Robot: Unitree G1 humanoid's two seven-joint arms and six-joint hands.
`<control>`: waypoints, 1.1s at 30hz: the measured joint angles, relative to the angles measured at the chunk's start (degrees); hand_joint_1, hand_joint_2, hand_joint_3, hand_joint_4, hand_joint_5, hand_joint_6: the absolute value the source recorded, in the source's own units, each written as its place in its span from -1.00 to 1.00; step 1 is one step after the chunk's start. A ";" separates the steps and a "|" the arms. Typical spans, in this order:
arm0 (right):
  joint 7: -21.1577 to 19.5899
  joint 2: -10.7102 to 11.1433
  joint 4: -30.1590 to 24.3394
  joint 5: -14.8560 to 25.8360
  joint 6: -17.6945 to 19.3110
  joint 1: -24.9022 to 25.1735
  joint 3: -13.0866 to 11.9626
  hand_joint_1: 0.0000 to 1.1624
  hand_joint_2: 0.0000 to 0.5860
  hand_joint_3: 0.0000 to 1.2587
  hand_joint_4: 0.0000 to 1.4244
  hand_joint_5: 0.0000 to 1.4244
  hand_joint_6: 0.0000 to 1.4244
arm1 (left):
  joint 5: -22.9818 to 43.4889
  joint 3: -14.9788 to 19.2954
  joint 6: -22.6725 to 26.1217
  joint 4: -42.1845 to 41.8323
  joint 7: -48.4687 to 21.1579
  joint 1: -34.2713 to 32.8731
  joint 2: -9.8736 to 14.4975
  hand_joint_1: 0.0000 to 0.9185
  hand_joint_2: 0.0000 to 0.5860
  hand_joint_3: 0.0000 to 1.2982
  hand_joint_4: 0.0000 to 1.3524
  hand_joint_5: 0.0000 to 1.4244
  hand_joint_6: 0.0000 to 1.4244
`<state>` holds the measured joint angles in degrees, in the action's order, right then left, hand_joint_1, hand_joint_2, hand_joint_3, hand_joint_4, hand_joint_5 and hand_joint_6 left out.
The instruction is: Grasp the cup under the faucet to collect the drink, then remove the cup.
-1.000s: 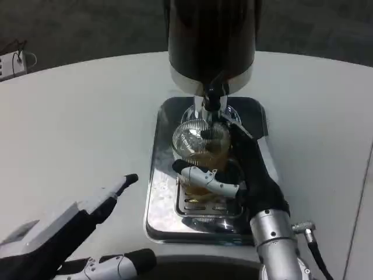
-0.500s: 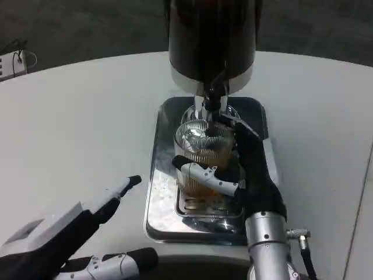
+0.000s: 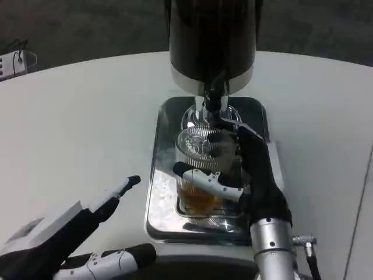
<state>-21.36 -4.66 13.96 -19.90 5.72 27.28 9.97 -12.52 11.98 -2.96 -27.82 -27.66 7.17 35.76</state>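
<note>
- Setting: a white round surface [image 3: 76, 122] against a dark floor; a shiny metal drip tray [image 3: 160, 198] sits on it, below a tall black dispenser [image 3: 211, 41].
- Cup [image 3: 201, 169]: a clear ribbed glass tumbler, upright over the tray's grille, just under the faucet [image 3: 213, 99]. Amber drink fills roughly the lower part; the upper wall shows clear, with glare on the rim.
- Handling, by estimate: rigid and breakable; smooth glass, likely slick if wet, though the ribs should help the grip. Moderately heavy with liquid in it, and liable to spill if tilted.
- Where to hold: around the mid wall, opposed fingers on either side, keeping the rim level and free.
- Right hand [image 3: 242, 175]: wrapped around the cup, a white finger across the near wall and the dark fingers against the far side; the hold looks firm.
- Left hand [image 3: 70, 233]: low at the near edge, fingers spread, holding nothing, well apart from the tray.
</note>
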 measured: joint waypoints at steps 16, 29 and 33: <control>10.45 2.48 -13.20 0.21 -3.01 -9.68 1.44 0.70 -0.29 0.32 0.54 0.83 0.88 | 0.76 -1.66 -1.00 2.63 0.01 -2.98 0.24 -1.00 -0.80 -1.00 -1.00 -1.00 -0.92; 17.45 4.37 -26.05 2.68 -5.81 -17.55 1.01 0.70 -0.28 0.36 0.55 0.85 0.91 | 0.73 -3.55 -1.16 4.93 0.01 -6.55 0.25 -1.00 -0.80 -1.00 -1.00 -1.00 -0.92; 19.60 5.13 -31.86 3.99 -7.07 -20.48 0.04 0.70 -0.27 0.36 0.55 0.85 0.91 | 0.67 -4.42 -1.38 5.79 0.03 -8.27 0.25 -1.00 -0.80 -1.00 -1.00 -1.00 -0.92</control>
<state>-1.76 0.47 -17.90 -15.91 -1.35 6.80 10.02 -11.85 7.56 -4.34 -22.02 -27.63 -1.10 36.01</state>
